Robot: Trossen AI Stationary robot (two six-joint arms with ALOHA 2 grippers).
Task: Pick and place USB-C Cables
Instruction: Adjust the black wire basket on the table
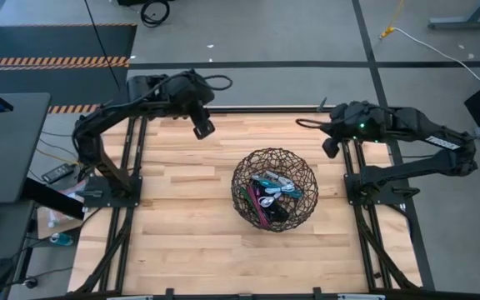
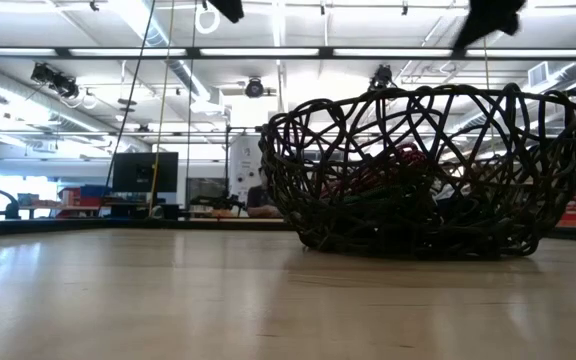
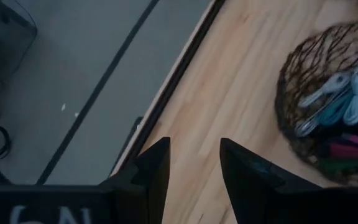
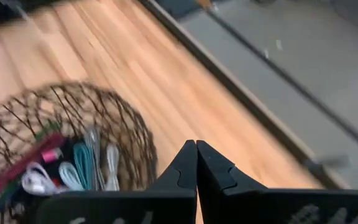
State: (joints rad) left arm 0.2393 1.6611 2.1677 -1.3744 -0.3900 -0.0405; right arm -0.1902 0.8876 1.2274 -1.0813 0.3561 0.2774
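Note:
Several coiled USB-C cables [image 1: 272,193] in white, teal, maroon and green lie inside the dark wire-mesh basket [image 1: 274,162] at the table's middle. They also show in the left wrist view [image 3: 344,106] and the right wrist view [image 4: 73,165]. My left gripper [image 1: 203,129] hangs above the table's far left part, open, with nothing between its fingers [image 3: 194,168]. My right gripper [image 1: 330,148] hangs above the far right part, shut on nothing [image 4: 196,163]. Both stand clear of the basket.
The basket [image 2: 423,175] rests on the wooden table [image 1: 190,233] by its base. Bare wood lies all around it. Black arm frames [image 1: 111,192] run along the left and right sides. Grey floor [image 3: 73,81] lies past the far edge.

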